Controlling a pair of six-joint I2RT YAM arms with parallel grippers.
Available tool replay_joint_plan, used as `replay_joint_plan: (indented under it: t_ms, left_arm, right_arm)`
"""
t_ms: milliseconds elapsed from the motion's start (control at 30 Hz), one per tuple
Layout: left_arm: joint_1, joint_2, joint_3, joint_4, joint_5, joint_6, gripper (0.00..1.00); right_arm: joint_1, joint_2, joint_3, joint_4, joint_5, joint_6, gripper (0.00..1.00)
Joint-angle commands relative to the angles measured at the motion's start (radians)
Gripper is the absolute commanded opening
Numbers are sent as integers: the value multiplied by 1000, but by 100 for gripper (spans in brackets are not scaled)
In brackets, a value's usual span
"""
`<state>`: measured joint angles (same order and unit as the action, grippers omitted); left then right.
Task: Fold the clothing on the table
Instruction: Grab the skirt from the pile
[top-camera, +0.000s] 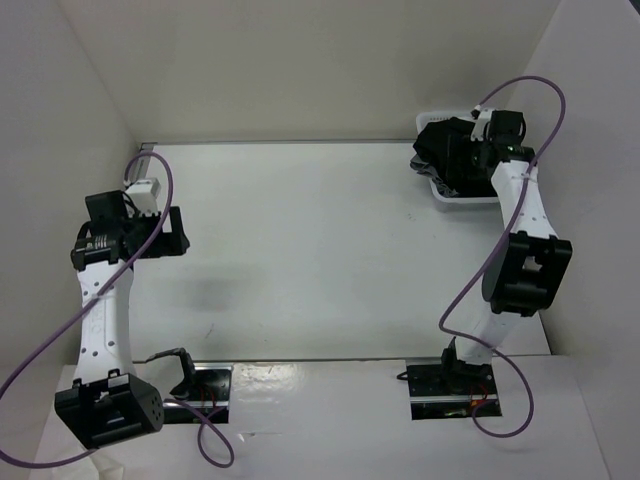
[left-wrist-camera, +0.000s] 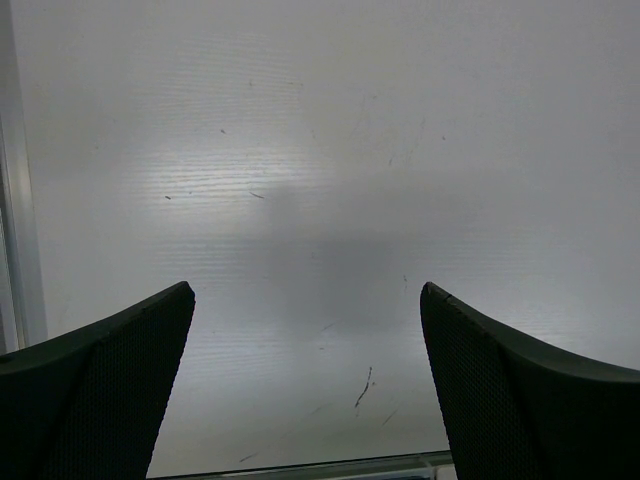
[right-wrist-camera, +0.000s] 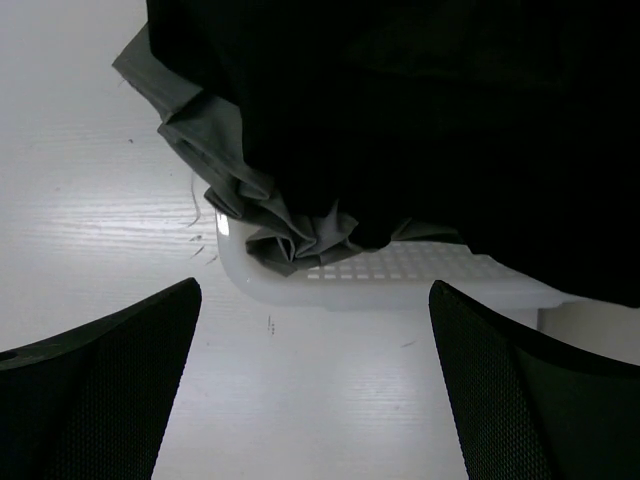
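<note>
Spread-open right gripper (right-wrist-camera: 315, 288) faces soft black pleated skirt (right-wrist-camera: 400, 100) overhanging small white plastic basket (right-wrist-camera: 400, 275) in walled far-right corner; left gripper (left-wrist-camera: 307, 300), likewise spread, overlooks flat white tabletop (left-wrist-camera: 300, 150).

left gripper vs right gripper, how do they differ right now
The left gripper faces bare table; the right gripper faces the black clothing spilling over a white basket. The left gripper sits at the table's left side, the right gripper at the far right corner. Both are open and hold nothing.
</note>
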<state>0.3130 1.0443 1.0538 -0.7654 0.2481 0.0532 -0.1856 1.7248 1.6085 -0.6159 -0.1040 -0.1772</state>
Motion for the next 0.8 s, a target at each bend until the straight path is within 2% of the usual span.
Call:
replay_joint_plan:
  t_ms: [0,467,700,767]
  left_arm:
    - [6,-29,35,-3,3,20,100]
    - [34,-47,35,-3,-6,30,100]
    - [43,-36,35,-3,13,30,100]
    - [52,-36,35,-3,13,30,100]
  right_arm:
    - [-12,73,88,48,-17,-5,99]
    - [-21,326,336,-13,-128,4,99]
    - [43,410,415,-41,-106,-16,99]
    - [57,427,424,-41,-95,-16,95]
